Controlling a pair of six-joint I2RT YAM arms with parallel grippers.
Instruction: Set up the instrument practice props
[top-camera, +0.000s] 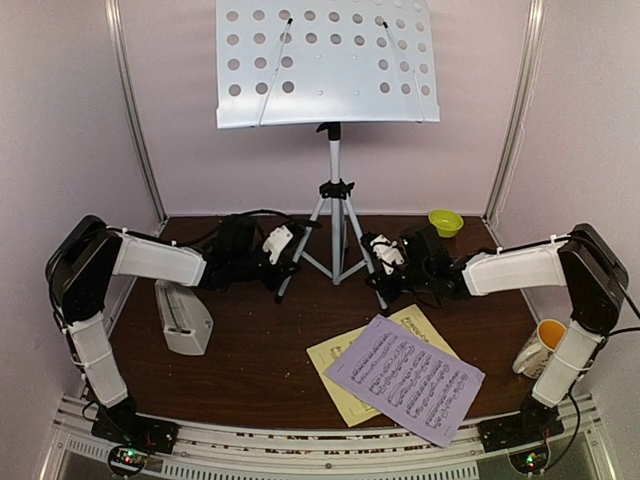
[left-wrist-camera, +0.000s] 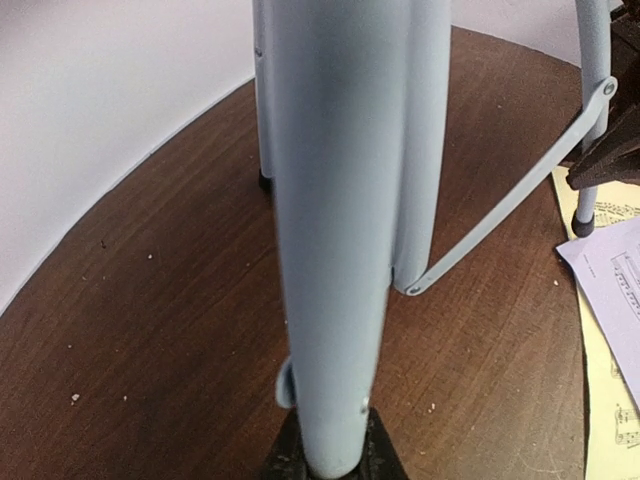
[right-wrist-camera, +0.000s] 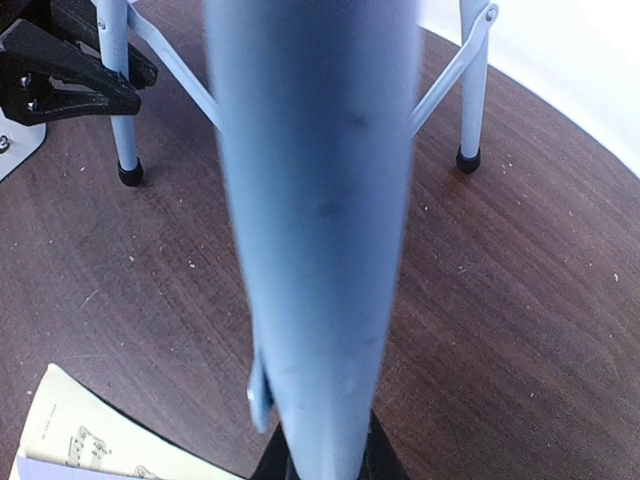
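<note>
**Stand position.** The music stand (top-camera: 328, 62) is upright at the middle of the far edge of the desk (top-camera: 260, 350). Its perforated panel is raised high on the silver tripod (top-camera: 336, 190), and the legs are spread with the feet on the desk.

**Grip state.** The left arm (top-camera: 160, 260) reaches in from the left edge. The left jaws are closed around the left tripod leg (top-camera: 310, 228). In the left wrist view the tube runs straight up from between the dark fingertips (left-wrist-camera: 282, 462). The right arm (top-camera: 515, 270) mirrors this from the right edge, with the right jaws clamped on the right tripod leg (top-camera: 360, 240). Gripping two legs low down probably serves to steady a top-heavy stand and to control its rotation during placement.

**Remaining props.**
- The lilac page (top-camera: 405, 378) lies flat near the near edge, right of centre, overlapping the pale yellow page (top-camera: 345, 385).
- The metronome (top-camera: 183, 318) stands upright near the left edge.
- None of these is on the stand, so loading appears not yet begun.

**Non-task items.**
- The mug (top-camera: 538, 345) sits at the right edge.
- The green bowl (top-camera: 445, 222) sits in the far right corner.
</note>
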